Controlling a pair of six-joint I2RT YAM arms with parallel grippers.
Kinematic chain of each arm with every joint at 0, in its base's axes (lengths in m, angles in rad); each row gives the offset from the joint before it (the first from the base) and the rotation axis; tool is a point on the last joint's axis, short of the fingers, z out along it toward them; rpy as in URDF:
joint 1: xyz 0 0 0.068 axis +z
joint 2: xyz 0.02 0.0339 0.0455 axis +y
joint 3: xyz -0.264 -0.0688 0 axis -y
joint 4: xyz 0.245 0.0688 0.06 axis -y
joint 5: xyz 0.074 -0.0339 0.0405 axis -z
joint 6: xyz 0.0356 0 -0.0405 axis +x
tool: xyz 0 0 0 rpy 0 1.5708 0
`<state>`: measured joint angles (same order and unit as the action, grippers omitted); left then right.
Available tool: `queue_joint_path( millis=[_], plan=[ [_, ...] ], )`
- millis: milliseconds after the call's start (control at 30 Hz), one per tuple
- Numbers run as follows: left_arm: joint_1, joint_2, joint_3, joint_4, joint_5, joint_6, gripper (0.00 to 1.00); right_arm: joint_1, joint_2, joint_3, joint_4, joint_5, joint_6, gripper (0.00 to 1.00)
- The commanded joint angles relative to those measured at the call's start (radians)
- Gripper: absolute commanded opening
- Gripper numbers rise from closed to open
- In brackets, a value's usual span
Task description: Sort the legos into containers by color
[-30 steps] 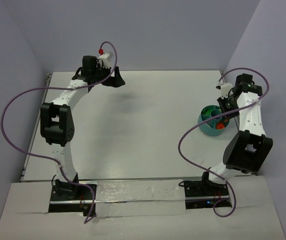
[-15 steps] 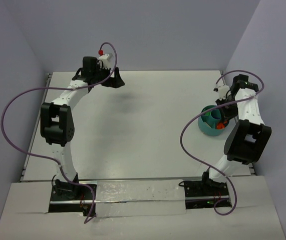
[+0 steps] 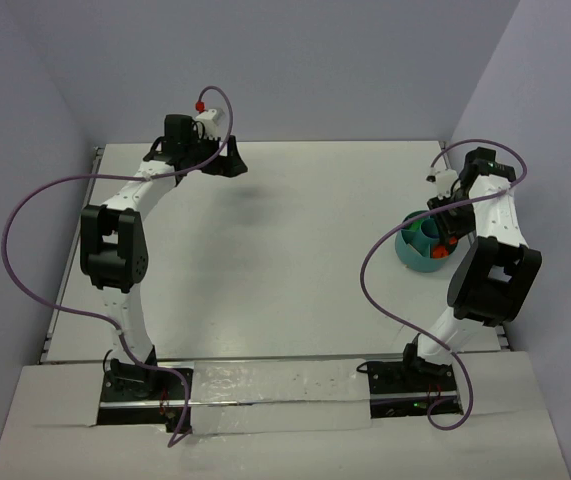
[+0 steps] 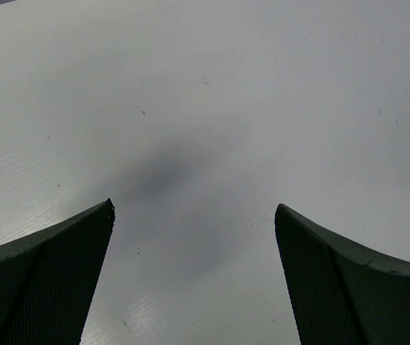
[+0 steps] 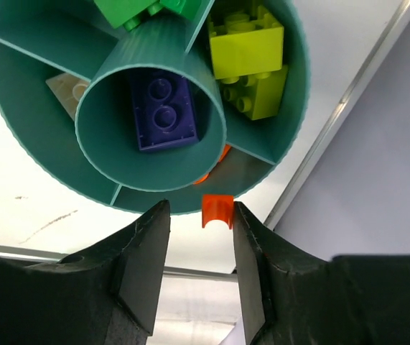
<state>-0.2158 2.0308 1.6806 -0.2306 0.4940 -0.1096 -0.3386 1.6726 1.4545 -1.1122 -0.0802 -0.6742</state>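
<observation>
A small orange-red plastic lego bit [image 5: 217, 212] sits between the fingers of the right gripper [image 5: 199, 215], whose jaws stand apart. It rests against one finger with daylight beside the other, so I'd not call it clamped. It lies above the round teal-blue plastic bowl [image 5: 0, 115], which sits by the desk's right edge. Straight below is the compartment showing an orange sliver [image 5: 215, 159], so the drop probably needs no more forward reach. The left gripper [image 4: 195, 207] hangs spread wide near the far edge, well apart from the bowl.
</observation>
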Motion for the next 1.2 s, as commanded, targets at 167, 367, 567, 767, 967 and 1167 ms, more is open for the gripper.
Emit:
queue_joint_path(
  millis=[167,367,567,767,967,1167],
  plan=[
    [0.004,-0.053,0.004,0.008,0.001,-0.002,0.99,-0.004,-0.008,0.057,-0.006,-0.021,-0.005,0.50],
    [0.004,-0.058,-0.004,0.012,0.004,0.001,0.99,-0.004,-0.011,0.056,-0.015,-0.015,-0.015,0.58],
    [0.009,-0.068,-0.002,0.012,0.017,-0.004,0.99,-0.002,-0.077,0.091,-0.033,-0.049,-0.003,0.60],
    [0.026,-0.079,0.048,-0.061,0.026,-0.002,0.99,0.043,-0.088,0.274,-0.089,-0.144,0.123,1.00],
    [0.088,-0.063,0.199,-0.250,0.046,-0.013,0.99,0.231,0.035,0.516,-0.044,-0.213,0.291,1.00],
    [0.174,-0.085,0.197,-0.378,0.003,0.056,0.99,0.524,0.241,0.684,0.129,-0.200,0.485,1.00]
  ],
)
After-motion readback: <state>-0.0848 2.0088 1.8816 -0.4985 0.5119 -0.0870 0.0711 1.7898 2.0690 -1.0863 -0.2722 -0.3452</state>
